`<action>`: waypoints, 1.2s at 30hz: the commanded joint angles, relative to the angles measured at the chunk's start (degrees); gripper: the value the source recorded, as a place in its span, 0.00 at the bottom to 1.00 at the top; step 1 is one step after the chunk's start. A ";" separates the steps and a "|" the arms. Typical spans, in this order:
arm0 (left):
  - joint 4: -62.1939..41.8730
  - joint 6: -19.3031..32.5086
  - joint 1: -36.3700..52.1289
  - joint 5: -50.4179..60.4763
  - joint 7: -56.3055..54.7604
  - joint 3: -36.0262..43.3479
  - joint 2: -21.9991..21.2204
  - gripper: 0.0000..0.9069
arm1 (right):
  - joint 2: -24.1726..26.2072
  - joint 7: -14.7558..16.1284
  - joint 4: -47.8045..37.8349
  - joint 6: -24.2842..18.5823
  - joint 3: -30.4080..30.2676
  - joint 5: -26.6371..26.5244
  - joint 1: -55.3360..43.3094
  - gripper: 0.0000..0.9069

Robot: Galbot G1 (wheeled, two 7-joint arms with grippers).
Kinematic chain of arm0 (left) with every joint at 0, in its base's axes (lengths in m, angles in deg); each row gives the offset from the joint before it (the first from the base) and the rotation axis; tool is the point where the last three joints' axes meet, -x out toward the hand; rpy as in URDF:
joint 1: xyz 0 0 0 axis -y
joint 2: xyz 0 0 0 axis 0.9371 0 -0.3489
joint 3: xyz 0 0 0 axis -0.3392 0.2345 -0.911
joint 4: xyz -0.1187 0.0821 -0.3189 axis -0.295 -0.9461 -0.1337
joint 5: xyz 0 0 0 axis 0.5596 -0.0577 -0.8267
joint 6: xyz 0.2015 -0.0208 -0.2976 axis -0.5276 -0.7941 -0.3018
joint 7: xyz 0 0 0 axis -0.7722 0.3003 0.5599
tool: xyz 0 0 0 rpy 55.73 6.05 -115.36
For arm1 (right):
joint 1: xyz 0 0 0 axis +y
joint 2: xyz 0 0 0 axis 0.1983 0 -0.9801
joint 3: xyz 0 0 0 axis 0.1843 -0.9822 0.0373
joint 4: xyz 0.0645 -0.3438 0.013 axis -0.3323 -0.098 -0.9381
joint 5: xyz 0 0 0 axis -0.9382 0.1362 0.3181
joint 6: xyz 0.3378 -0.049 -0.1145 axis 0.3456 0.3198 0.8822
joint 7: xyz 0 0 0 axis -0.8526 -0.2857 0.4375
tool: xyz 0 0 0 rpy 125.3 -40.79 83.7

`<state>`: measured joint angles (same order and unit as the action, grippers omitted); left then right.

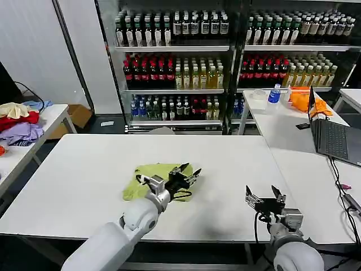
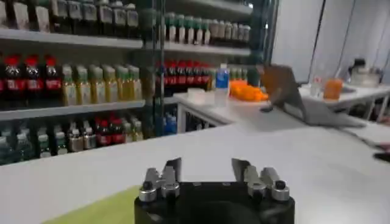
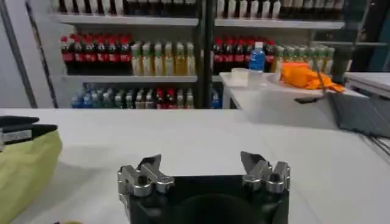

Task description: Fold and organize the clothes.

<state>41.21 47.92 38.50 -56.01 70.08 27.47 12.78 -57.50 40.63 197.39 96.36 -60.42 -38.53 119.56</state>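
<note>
The lime-green shirt (image 1: 148, 180) lies folded into a small, rough rectangle on the white table (image 1: 84, 175), a little left of centre. My left gripper (image 1: 189, 171) hovers at the shirt's right edge, open, with nothing between its fingers. In the left wrist view that gripper (image 2: 207, 164) is open over bare table, and a corner of the shirt (image 2: 97, 210) shows beside it. My right gripper (image 1: 265, 195) stands open near the table's front right, apart from the shirt. In the right wrist view it (image 3: 201, 159) is open, with the shirt (image 3: 24, 173) off to one side.
An open laptop (image 1: 333, 135) sits on the adjoining table at the right, with a cable (image 1: 341, 186) running along the edge. Behind it are an orange cloth (image 1: 302, 99) and a water bottle (image 1: 274, 93). A garment pile (image 1: 20, 121) lies on the left side table. Bottle shelves (image 1: 175, 68) line the back.
</note>
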 commanded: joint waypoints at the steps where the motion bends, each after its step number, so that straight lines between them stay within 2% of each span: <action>1: 12.18 5.10 -16.03 -3.96 0.32 -16.25 7.82 1.00 | -1.15 -0.21 -7.15 0.36 -11.24 -4.04 -12.36 1.00; 5: 15.10 5.99 -24.46 -4.15 -0.59 -25.06 9.22 1.00 | -4.99 -1.00 -15.75 0.89 -18.67 -8.16 -23.03 1.00; 9: 17.13 6.07 -30.65 -3.65 -0.93 -30.44 8.57 1.00 | -8.79 -1.32 -23.40 0.88 -23.14 -10.85 -30.76 1.00; 14: 18.57 6.27 -34.34 -2.90 -0.93 -33.28 7.81 1.00 | -12.73 -1.47 -31.43 0.93 -25.10 -13.99 -35.73 1.00; 23: 18.85 6.36 -35.65 -2.91 -0.97 -34.58 7.61 1.00 | -18.42 -0.05 -43.29 0.91 -25.50 -15.71 -39.89 1.00; 24: 18.82 6.36 -35.55 -2.91 -0.98 -34.54 7.60 1.00 | -18.79 -0.09 -44.10 0.90 -25.42 -15.71 -40.08 0.89; 26: 18.69 6.31 -35.28 -2.91 -1.03 -34.29 7.48 1.00 | -19.72 -0.43 -45.78 0.88 -25.04 -16.12 -40.66 0.77; 27: 18.63 6.28 -35.12 -2.92 -1.03 -34.16 7.44 1.00 | -20.22 -0.69 -46.60 0.90 -24.79 -16.61 -40.95 0.62; 28: 18.49 6.21 -34.90 -2.91 -1.06 -33.96 7.40 1.00 | -20.63 -0.94 -47.36 0.87 -24.53 -16.71 -41.17 0.39; 29: 18.42 6.20 -34.80 -2.91 -1.05 -33.89 7.42 1.00 | -20.77 -1.04 -47.68 0.78 -24.44 -16.75 -41.27 0.30; 30: 18.32 6.21 -34.68 -2.93 -1.05 -33.77 7.43 1.00 | -20.98 -1.22 -48.28 0.62 -24.24 -16.79 -41.43 0.17; 32: 18.09 6.20 -34.43 -2.98 -1.04 -33.58 7.55 1.00 | -21.30 -1.45 -48.90 0.45 -23.99 -16.93 -41.65 0.02; 36: 17.61 6.23 -33.92 -3.12 -1.02 -33.29 7.82 1.00 | -21.58 -1.73 -49.94 -0.31 -23.59 -17.42 -42.00 0.00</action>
<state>58.30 53.90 6.26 -58.93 69.04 -4.06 20.14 -76.04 39.22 155.12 96.75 -83.17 -54.29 81.12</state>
